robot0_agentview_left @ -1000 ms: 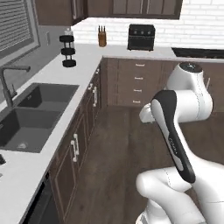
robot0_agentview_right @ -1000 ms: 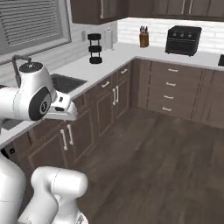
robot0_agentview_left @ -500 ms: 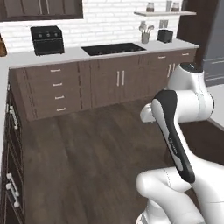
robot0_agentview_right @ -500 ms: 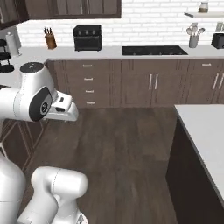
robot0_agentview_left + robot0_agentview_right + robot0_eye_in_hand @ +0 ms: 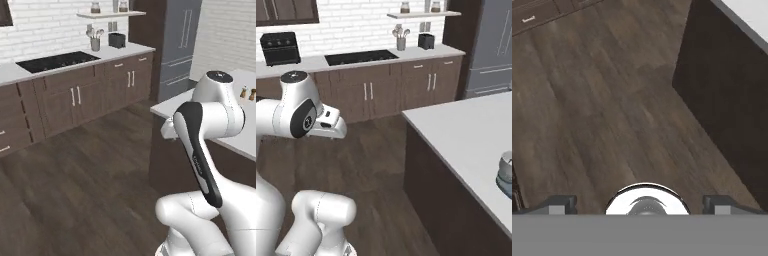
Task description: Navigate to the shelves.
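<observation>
Left base view: the shelves (image 5: 111, 14) are being shown as one pale floating board fixed high on the white brick wall (image 5: 45, 30), above the far end of the table (image 5: 125, 50) and just beside the tall dark fridge (image 5: 175, 45), well apart from the robot. Jars (image 5: 95, 7) are being carried on it. The board is being judged rigid, heavy and wall-mounted: nothing to be grasped, only approached. In the hand view, the gripper (image 5: 639, 205) is being held apart and empty, pointed down over the wooden floor (image 5: 602, 100).

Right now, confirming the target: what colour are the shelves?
Pale beige-white, the shelves show best in the right base view.
</observation>
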Available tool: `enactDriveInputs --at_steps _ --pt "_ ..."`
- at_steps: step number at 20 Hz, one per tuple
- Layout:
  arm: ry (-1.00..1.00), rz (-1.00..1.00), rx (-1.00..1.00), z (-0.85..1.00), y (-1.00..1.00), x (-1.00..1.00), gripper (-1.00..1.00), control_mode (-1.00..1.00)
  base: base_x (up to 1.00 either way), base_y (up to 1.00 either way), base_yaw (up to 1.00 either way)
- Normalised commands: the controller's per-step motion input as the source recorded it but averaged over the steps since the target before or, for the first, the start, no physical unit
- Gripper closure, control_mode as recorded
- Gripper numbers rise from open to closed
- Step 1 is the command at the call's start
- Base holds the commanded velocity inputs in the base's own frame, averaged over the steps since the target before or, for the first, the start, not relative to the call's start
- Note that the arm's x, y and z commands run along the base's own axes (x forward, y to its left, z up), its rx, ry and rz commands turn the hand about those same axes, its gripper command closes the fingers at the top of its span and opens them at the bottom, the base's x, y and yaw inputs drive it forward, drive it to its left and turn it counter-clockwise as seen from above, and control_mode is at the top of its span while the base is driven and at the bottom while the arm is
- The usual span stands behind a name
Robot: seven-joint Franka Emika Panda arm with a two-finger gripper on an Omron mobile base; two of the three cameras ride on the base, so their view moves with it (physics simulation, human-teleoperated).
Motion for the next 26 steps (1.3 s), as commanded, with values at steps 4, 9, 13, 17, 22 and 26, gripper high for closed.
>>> enactDriveInputs --at_steps 4,9,13,17,22,26 --pt "0.00 0.00 0.00 0.00 0.00 0.00 -1.00 1.00 0.30 0.24 -0.57" --pt "0.00 0.00 0.00 0.00 0.00 0.00 -1.00 1.00 0.26 0.26 -0.54" --pt "0.00 0.00 0.00 0.00 0.00 0.00 -1.00 1.00 0.31 0.34 -0.48" --pt "0.00 0.00 0.00 0.00 0.00 0.00 -1.00 1.00 0.92 0.84 -0.13" --pt "0.00 0.00 0.00 0.00 0.00 0.00 -1.00 1.00 1.00 0.82 -0.09" --pt "0.00 0.00 0.00 0.00 0.00 0.00 -1.00 1.00 1.00 0.93 -0.03"
